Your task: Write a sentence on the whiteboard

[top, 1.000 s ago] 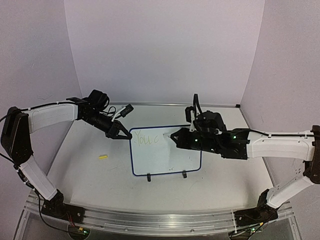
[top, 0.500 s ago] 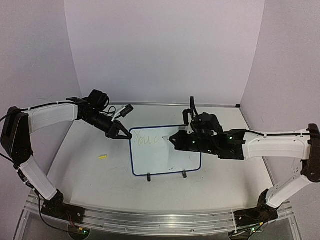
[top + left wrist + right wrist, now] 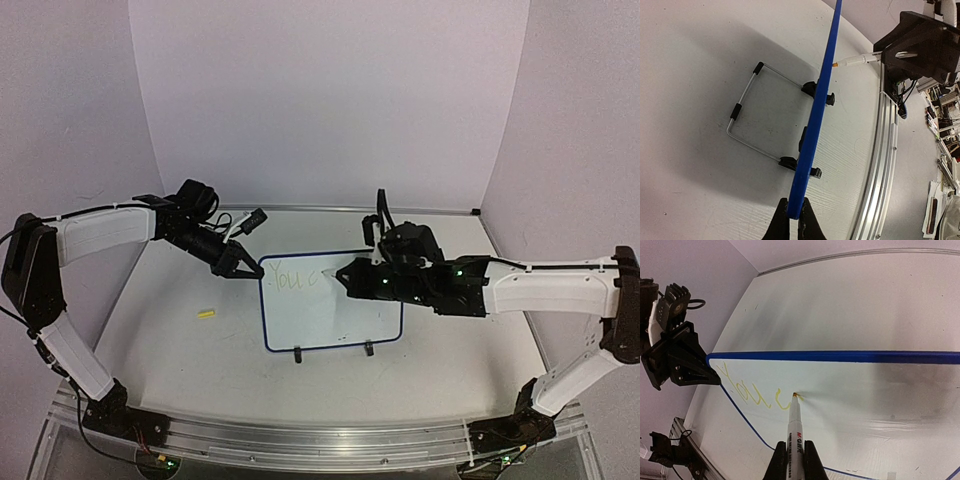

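The whiteboard [image 3: 332, 318] stands propped in the middle of the table, blue-framed. My left gripper [image 3: 246, 268] is shut on its upper left corner; in the left wrist view the jaws [image 3: 794, 204] pinch the blue edge [image 3: 816, 122]. My right gripper [image 3: 352, 276] is shut on a white marker [image 3: 794, 426], whose orange-yellow tip touches the board just right of the written letters. The sentence [image 3: 749, 392] reads "You c" in thin yellow-green strokes, also visible in the top view [image 3: 292, 280].
A small yellow marker cap [image 3: 206, 313] lies on the table left of the board. Two black feet [image 3: 297, 353] hold the board's lower edge, and a wire stand [image 3: 746, 92] props it from behind. An aluminium rail [image 3: 300, 438] runs along the near edge.
My right arm has shifted slightly left with the marker, its tip staying on the board by the "c". The left gripper and the board have not moved.
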You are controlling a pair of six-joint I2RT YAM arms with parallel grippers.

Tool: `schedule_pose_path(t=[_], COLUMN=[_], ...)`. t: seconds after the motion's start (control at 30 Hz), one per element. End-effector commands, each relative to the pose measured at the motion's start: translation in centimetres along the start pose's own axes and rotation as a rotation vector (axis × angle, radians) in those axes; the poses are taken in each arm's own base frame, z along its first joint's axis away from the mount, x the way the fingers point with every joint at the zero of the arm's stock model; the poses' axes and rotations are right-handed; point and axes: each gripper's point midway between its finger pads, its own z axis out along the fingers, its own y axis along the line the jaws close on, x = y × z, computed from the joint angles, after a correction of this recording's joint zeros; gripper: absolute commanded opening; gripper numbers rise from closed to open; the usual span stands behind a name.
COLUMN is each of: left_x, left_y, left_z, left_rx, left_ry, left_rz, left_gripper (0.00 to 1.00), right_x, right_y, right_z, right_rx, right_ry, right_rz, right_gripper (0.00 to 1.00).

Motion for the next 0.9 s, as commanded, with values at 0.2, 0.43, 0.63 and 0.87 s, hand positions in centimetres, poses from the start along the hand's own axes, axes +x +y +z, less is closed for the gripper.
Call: schedule_pose_path(t=[0.2,0.43,0.63,0.87], left_x=[0.2,0.1,0.1,0.1], left_y=[0.4,0.3,0.3,0.3], left_z=[-0.4,-0.5,-0.5,-0.5], left_rx=[-0.061,-0.062,-0.063,-0.063], left_ry=[0.030,0.029,0.029,0.030], left_rz=[0.026,0.027,0.029,0.028], left_gripper=[0.00,0.00,0.00,0.00], right_x=[0.7,1.6,1.2,-1.2], right_y=[-0.3,-0.9,-1.1,-0.6], right_z=[0.7,0.6,0.3,-1.0], right_rx=[-0.007,-0.002,0.014,0.022], right_ry=[0.024,0.048,0.034,-0.043], right_rz=[0.024,0.036,0.039,0.042], right_gripper=[0.00,0.00,0.00,0.00])
